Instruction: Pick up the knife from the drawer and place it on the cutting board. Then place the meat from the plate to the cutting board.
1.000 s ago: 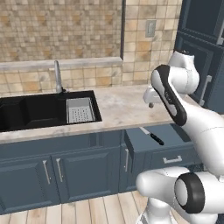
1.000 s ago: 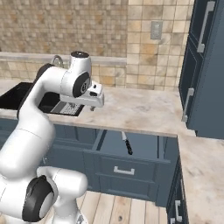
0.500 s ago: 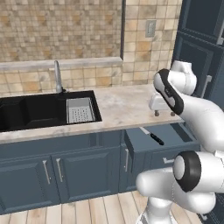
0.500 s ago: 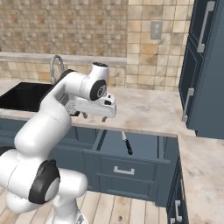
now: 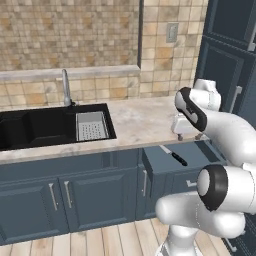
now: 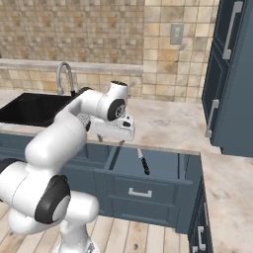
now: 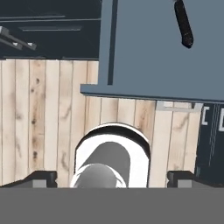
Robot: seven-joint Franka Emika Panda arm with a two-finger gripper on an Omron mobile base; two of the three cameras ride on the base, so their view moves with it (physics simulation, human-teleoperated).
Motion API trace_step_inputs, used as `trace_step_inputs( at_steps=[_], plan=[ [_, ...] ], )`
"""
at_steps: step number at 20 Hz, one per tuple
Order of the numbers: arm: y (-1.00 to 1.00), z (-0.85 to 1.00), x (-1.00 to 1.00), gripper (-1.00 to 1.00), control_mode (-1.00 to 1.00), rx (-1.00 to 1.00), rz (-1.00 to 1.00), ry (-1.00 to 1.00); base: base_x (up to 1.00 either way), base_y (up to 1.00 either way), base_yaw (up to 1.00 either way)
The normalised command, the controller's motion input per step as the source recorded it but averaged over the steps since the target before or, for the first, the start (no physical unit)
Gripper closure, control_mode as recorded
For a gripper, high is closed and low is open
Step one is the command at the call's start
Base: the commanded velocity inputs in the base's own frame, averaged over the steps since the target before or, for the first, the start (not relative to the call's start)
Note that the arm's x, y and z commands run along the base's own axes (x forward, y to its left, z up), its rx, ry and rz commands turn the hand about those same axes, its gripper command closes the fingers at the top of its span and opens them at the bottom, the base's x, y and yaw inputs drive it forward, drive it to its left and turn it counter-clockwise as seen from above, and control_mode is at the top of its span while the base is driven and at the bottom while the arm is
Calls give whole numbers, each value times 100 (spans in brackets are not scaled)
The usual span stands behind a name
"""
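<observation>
Tool over floor in front of open drawer, knife inside.
Tool [image 6: 109, 140] hangs empty w/ fingers spread wide, above the floor in front of the pulled-out drawer [image 6: 163, 165]. Knife [image 6: 143, 161] lies flat on drawer floor (black handle toward the front), untouched, near the drawer's middle; wood floor [image 7: 52, 113] below.

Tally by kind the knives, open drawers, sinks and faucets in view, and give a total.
Knife: 1
Open drawer: 1
Sink: 1
Faucet: 1
Total: 4
</observation>
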Motion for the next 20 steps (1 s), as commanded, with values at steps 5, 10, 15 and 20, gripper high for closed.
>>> trace_step_inputs(
  at_steps=[5,10,15,20],
  plan=[
    [0,-51,0,-100,-100,-3,3,-6,0,0,0],
    [-1,-43,0,-100,-100,-1,2,-14,0,0,0],
    [-7,-33,0,-100,-100,-1,0,-22,0,0,0],
    [-7,-24,0,-100,-100,-4,0,-19,0,0,0]
  ],
)
